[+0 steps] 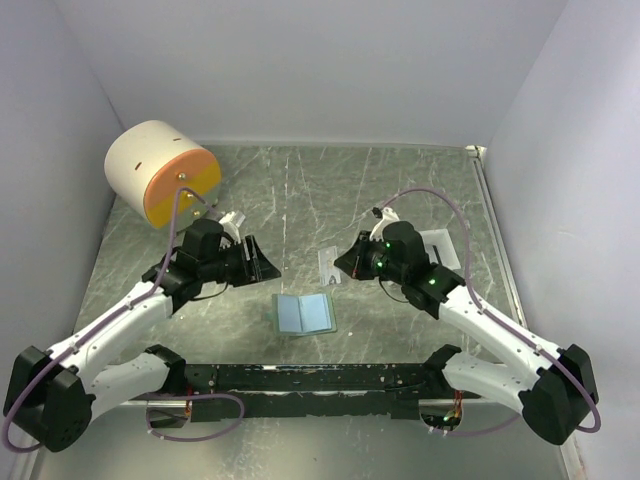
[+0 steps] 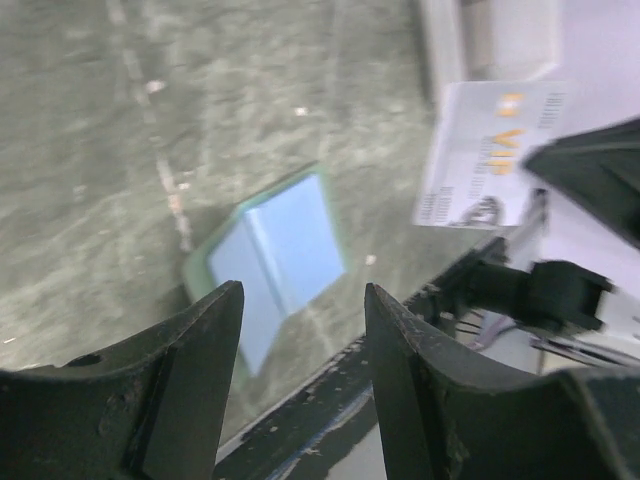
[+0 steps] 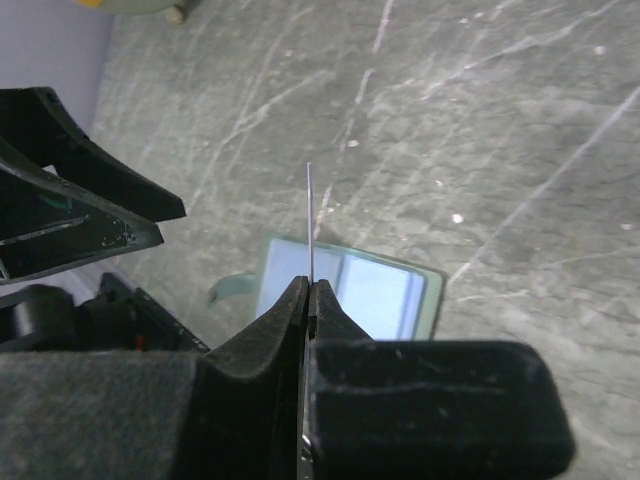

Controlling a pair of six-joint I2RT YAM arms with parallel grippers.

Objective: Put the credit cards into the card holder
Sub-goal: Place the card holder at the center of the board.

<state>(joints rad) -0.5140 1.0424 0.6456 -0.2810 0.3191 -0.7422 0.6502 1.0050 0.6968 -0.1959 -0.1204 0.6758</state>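
The card holder (image 1: pixel 303 313) lies open on the table, pale blue inside with a grey-green rim. It also shows in the left wrist view (image 2: pixel 275 250) and the right wrist view (image 3: pixel 385 295). My right gripper (image 1: pixel 344 263) is shut on a white credit card (image 1: pixel 329 266) and holds it upright above the table, just behind the holder. The card shows edge-on in the right wrist view (image 3: pixel 311 215) between the shut jaws of the right gripper (image 3: pixel 308 287), and face-on in the left wrist view (image 2: pixel 488 150). My left gripper (image 1: pixel 263 262) is open and empty, left of the holder; in its own view (image 2: pixel 303 300) the jaws stand apart.
A round cream-and-orange drawer cabinet (image 1: pixel 163 172) stands at the back left. A small white tray (image 1: pixel 446 245) lies behind my right arm. The black rail (image 1: pixel 310 378) of the arm bases runs along the near edge. White walls close in the sides and back.
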